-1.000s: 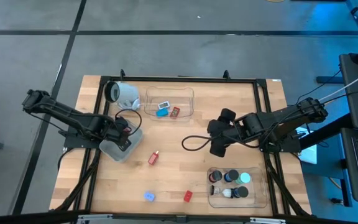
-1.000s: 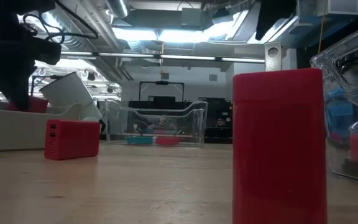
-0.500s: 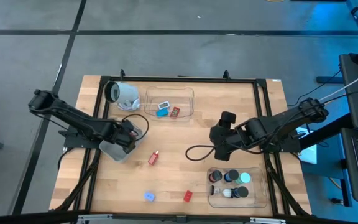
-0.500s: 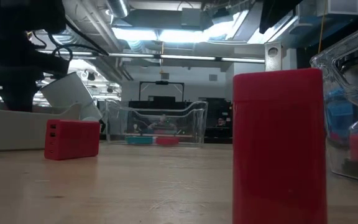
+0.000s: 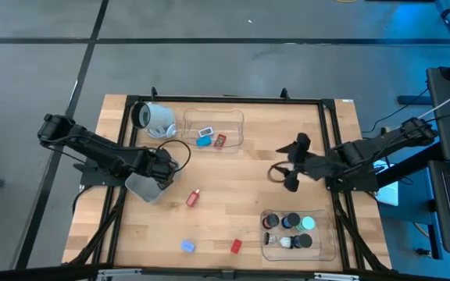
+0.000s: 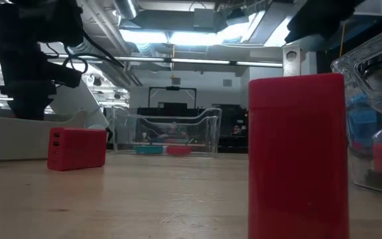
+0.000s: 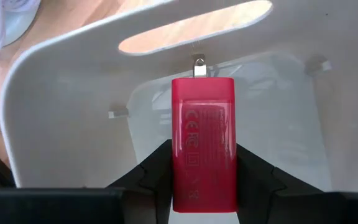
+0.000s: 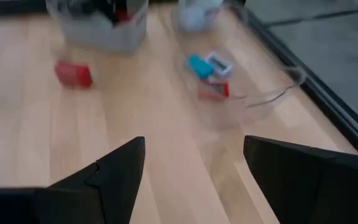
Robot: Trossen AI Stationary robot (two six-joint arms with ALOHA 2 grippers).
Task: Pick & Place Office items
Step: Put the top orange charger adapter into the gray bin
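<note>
My left gripper [image 5: 161,161] stands over the white-grey tray [image 5: 141,188] at the table's left, shut on a red block [image 7: 202,118] that hangs inside the tray's walls [image 7: 61,106]. My right gripper [image 5: 291,163] hangs open above the table's middle right, with nothing between its fingers [image 8: 194,149]. One red block [image 5: 193,198] lies on the wood. Another red block [image 5: 235,245] and a blue piece [image 5: 187,246] lie near the front edge. A clear tray [image 5: 298,232] holds several round pucks. A second clear tray [image 5: 237,125] holds blue, white and red pieces. My left gripper pinches the red block by its two long sides [image 7: 180,167] between the two fingers, at the end away from its metal prong [image 7: 199,64]. The fingers come steeply from above and stand across the block. The prong end points level toward the tray's side wall; whether the block touches the tray's floor I cannot tell.
A white-grey cylinder [image 5: 155,117] lies on its side at the far left corner. A black frame [image 5: 330,133] runs round the tabletop. A dark cable loops beside my right gripper [image 5: 276,172]. Bare wood lies in the table's middle.
My left gripper has sunk into the white-grey tray with the red block, which has dropped below the tray's rim in the low view. My right gripper has drawn back toward the table's right edge and tipped up toward level; its cable loop has gone along.
</note>
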